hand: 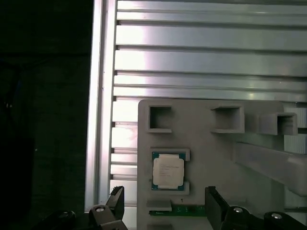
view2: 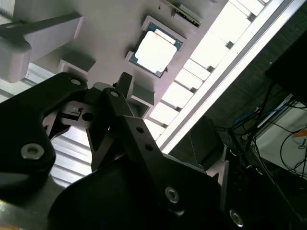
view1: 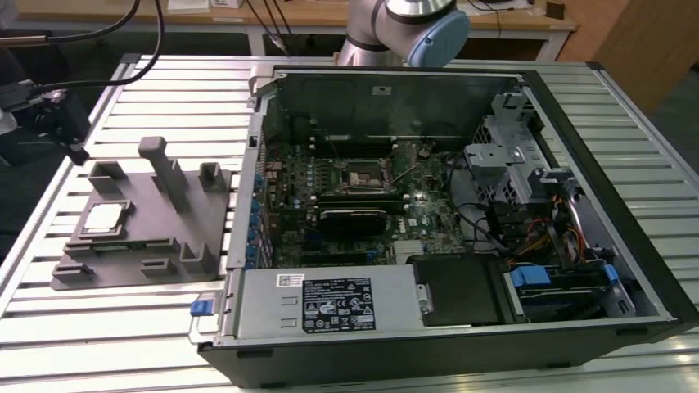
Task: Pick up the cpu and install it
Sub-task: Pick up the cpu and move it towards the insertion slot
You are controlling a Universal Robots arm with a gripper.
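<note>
The cpu [view1: 104,217] lies flat, metal top up, in a shallow square recess of the grey fixture block [view1: 153,237]. The block sits on the slatted tabletop [view1: 110,327] just beside the open computer case [view1: 611,164], on the exterior view's left. The recess probably keeps the chip square and at a known spot, so it can be taken cleanly from above. In the first wrist view the gripper [hand: 165,208] hangs over the block with its jaws released and spread wide, holding nothing. The cpu [hand: 168,171] sits apart from both tips, so no grasp has begun. The exterior view adds the goal: the dark, metal-framed socket [view1: 361,174] on the motherboard [view1: 349,209] inside the case, well apart from the chip. The second wrist view looks past the gripper's black linkage and catches the cpu [view2: 154,50] glaring bright in its pocket near the tabletop's edge.
</note>
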